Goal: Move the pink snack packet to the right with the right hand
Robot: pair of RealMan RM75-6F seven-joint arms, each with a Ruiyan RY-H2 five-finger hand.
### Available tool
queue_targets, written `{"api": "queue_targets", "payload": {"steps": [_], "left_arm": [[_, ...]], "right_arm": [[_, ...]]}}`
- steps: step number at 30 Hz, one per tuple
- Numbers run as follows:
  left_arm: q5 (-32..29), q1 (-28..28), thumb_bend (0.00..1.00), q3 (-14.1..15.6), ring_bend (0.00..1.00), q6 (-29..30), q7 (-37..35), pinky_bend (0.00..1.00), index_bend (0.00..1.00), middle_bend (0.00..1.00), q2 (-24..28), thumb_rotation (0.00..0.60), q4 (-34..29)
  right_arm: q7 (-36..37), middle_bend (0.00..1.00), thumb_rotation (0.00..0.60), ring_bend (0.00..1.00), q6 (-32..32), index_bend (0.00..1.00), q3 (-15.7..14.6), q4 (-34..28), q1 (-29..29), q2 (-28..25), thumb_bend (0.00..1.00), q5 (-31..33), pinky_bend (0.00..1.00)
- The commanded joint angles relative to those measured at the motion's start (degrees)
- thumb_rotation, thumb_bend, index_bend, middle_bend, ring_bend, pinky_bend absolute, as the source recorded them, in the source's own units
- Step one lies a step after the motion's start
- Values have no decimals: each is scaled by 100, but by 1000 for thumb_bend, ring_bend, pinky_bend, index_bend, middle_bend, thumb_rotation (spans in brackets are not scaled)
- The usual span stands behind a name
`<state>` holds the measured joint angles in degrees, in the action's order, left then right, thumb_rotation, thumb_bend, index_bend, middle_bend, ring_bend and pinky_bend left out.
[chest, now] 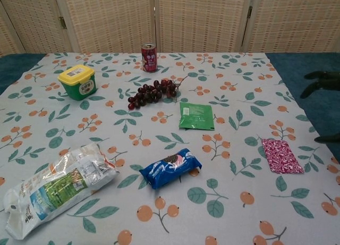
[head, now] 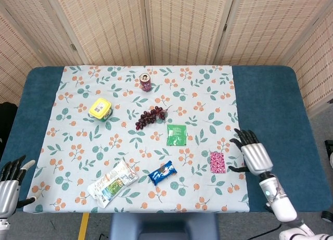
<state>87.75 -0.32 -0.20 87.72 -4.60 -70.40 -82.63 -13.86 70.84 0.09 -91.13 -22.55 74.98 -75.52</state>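
Right hand (head: 254, 155): my fingers are spread, holding nothing, just right of the packet.
Pink snack packet (head: 218, 162): flat on the floral cloth (head: 208, 89).
Left hand (head: 9, 184): fingers apart, idle.

four packets (chest: 282, 155), one can (chest: 149, 57), one tub (chest: 77, 81), one grape bunch (chest: 151, 93)

**Pink packet flat on the cloth**

The pink snack packet (head: 218, 162) is a small rectangular pouch, magenta with a fine pale pattern. It lies flat on the floral tablecloth (head: 203, 89), near the cloth's right edge, long side running away from the robot, nothing touching it.
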Motion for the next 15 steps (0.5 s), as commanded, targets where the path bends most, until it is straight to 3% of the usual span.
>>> {"api": "queue_targets", "payload": {"steps": [1, 6, 15], "left_arm": [[32, -19, 239, -24, 67, 38, 35, 0, 183, 69, 6, 600, -37], [122, -44, 239, -103, 61, 209, 180, 0, 183, 69, -54, 600, -111], [227, -43, 239, -107, 60, 341, 360, 0, 182, 69, 11, 600, -313]], "right_arm": [[141, 66, 427, 0, 985, 216, -188, -463, 678, -538, 156, -511, 0], [496, 66, 427, 0, 1705, 215, -367, -496, 1227, -765, 156, -883, 0], [888, 66, 426, 0, 2263, 215, -517, -248, 1797, -695, 157, -1268, 0]]}}
